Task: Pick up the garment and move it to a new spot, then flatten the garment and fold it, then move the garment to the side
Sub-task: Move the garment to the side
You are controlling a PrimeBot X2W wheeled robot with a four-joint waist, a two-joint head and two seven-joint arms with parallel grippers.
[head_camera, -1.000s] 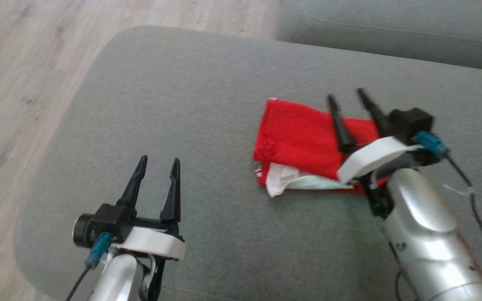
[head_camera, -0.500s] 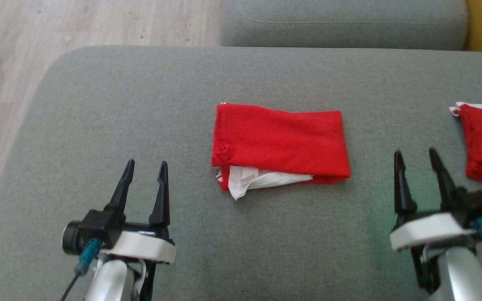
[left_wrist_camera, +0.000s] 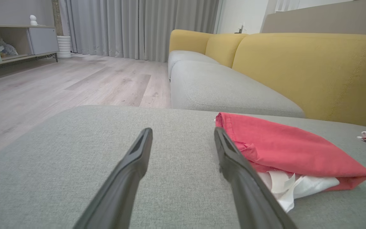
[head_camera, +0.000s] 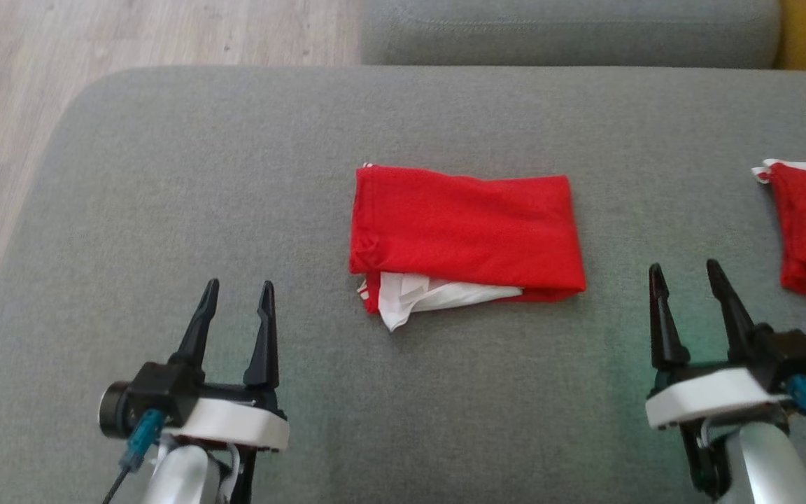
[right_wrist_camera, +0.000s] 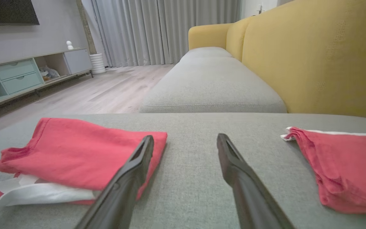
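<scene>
- Left jaws: wide apart, nothing between them. The dark fingers (head_camera: 200,325) hang over bare grey sofa cushion (head_camera: 186,175).
- Right jaws: equally wide apart and empty, with fingers (head_camera: 663,322) over the same cushion.
- Folded red garment (head_camera: 466,231): lies flat on the cushion as a neat rectangle, between the two pairs of jaws and a little beyond their tips. It is clear of both.
- White inner layer (head_camera: 431,295): pokes out from under the red along the edge nearest the jaws, bunched toward the left-jaw end.
- Left wrist view: the garment (left_wrist_camera: 291,149) sits ahead and right of the left jaws. The right finger crosses in front of its near corner. Contact cannot be told from here, but the head view shows a gap.
- Right wrist view: the same garment (right_wrist_camera: 81,152) sits ahead and left of the right jaws, and the left finger overlaps its end in the picture.
- Second red cloth (right_wrist_camera: 345,165): white trim at its far corner, rumpled, lying just outside the right jaws on their right, not touching.
- Surroundings: beyond the jaws are another grey seat cushion (right_wrist_camera: 211,86), a yellow backrest (right_wrist_camera: 322,57), pale wood floor (head_camera: 95,35) and grey curtains (left_wrist_camera: 122,28).
</scene>
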